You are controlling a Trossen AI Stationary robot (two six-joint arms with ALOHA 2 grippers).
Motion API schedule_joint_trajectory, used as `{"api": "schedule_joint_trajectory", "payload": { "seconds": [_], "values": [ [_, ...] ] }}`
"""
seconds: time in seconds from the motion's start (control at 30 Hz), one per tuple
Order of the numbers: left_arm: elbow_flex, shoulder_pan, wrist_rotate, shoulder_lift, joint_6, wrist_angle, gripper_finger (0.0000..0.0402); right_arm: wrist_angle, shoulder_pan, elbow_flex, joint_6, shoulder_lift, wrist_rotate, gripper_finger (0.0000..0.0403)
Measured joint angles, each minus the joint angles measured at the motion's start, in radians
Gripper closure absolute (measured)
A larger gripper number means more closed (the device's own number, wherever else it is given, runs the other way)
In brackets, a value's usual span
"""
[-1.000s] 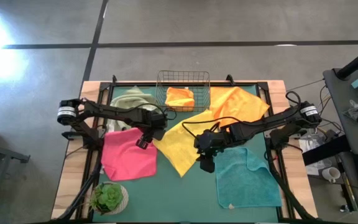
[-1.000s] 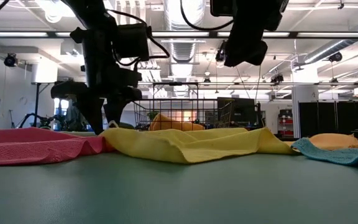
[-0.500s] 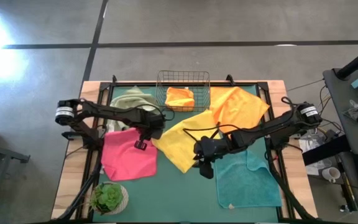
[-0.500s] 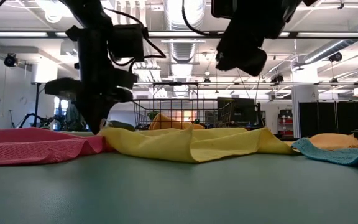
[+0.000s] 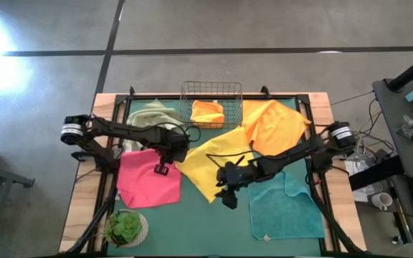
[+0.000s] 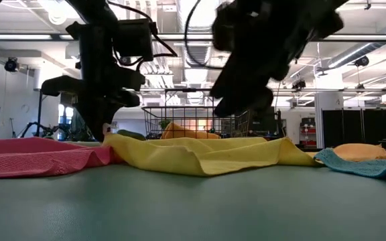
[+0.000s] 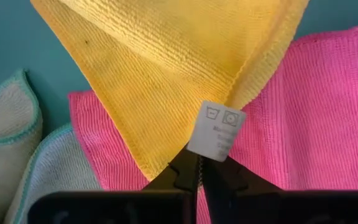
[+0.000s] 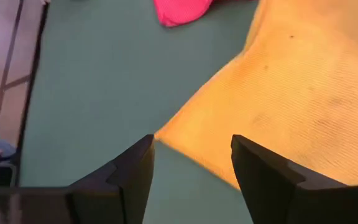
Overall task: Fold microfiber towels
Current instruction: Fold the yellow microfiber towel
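basket (image 5: 211, 97): set at the surface's far edge, one towel (image 5: 208, 112) inside
plant (image 5: 124, 227): parked at the near left corner
spread towels (image 5: 208, 163): laid between them

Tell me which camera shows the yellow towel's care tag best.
The left wrist view: the white tag fills its centre, above the shut left pincer gripping the yellow towel. The other views show no tag.

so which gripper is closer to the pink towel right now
Left. The left gripper sits at the pink towel's edge, shut on the yellow towel's corner; the right gripper hovers by the yellow towel's near tip.
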Motion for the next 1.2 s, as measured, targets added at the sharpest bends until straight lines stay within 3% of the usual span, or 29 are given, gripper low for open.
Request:
{"api": "schedule_joint_trajectory", "payload": {
  "seconds": [0.43, 0.8, 1.2],
  "values": [
    [0.0, 0.001, 0.003, -0.001, 0.0, 0.002, 0.0401, -0.078, 0.002, 0.21, -0.009, 0.225, -0.003, 0.02],
    [-0.001, 0.0, 0.004, 0.0, -0.001, 0.001, 0.0402, -0.085, 0.006, 0.264, 0.008, 0.303, 0.0, 0.0202],
    [0.001, 0.0, 0.006, -0.001, -0.001, 0.002, 0.0402, -0.15, 0.01, 0.265, 0.042, 0.299, 0.047, 0.0246]
  ]
}}
